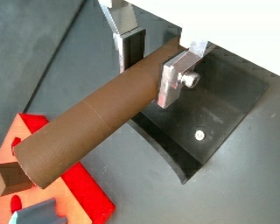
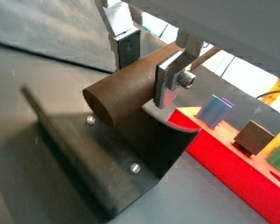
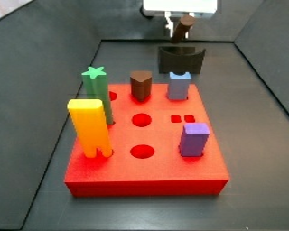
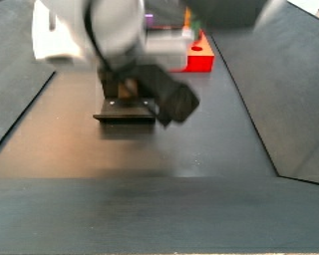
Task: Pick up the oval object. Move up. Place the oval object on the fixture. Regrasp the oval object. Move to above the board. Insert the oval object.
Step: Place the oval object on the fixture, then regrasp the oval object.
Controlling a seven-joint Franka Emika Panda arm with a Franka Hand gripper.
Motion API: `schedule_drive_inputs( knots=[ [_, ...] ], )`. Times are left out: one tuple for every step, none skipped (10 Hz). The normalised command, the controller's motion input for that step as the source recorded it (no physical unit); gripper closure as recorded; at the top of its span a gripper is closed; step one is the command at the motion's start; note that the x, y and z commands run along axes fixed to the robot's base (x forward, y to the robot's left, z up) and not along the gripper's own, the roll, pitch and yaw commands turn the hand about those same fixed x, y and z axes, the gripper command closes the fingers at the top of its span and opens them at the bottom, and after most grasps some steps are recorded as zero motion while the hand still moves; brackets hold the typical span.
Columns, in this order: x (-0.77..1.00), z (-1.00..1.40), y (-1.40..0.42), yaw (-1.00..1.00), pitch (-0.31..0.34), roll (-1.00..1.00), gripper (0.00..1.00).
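The oval object, a long dark-brown rod, is held tilted above the fixture. My gripper is shut on it near one end, a silver finger on one side and a dark pad on the other. Its rounded end face shows between the fingers of the gripper, over the fixture. In a side view the gripper hangs over the fixture, behind the red board. The rod's free end juts past the fixture.
On the board stand a yellow peg, a green star peg, a short brown peg, a blue peg and a purple block. Dark walls close in the floor on both sides.
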Motion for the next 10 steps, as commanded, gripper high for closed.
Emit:
schedule_drive_inputs(
  knots=[
    [0.16,-1.00,0.10,-0.12,0.028,-0.53,1.00],
    [0.17,-1.00,0.11,-0.11,0.022,-0.27,1.00],
    [0.18,-1.00,0.10,-0.10,0.015,-0.21,1.00],
    [0.14,-0.80,0.12,-0.09,-0.004,-0.14,1.00],
    [0.11,-0.76,0.15,-0.08,-0.021,-0.11,1.00],
    [0.11,-0.76,0.15,-0.08,-0.021,-0.11,1.00],
    [0.10,-0.74,0.18,-0.08,-0.033,-0.11,1.00],
    [0.00,0.00,0.00,0.00,0.000,0.00,0.00],
    [0.00,1.00,0.00,0.02,0.031,0.00,0.00],
    [-0.01,1.00,0.00,0.02,0.033,0.00,0.00]
  ],
)
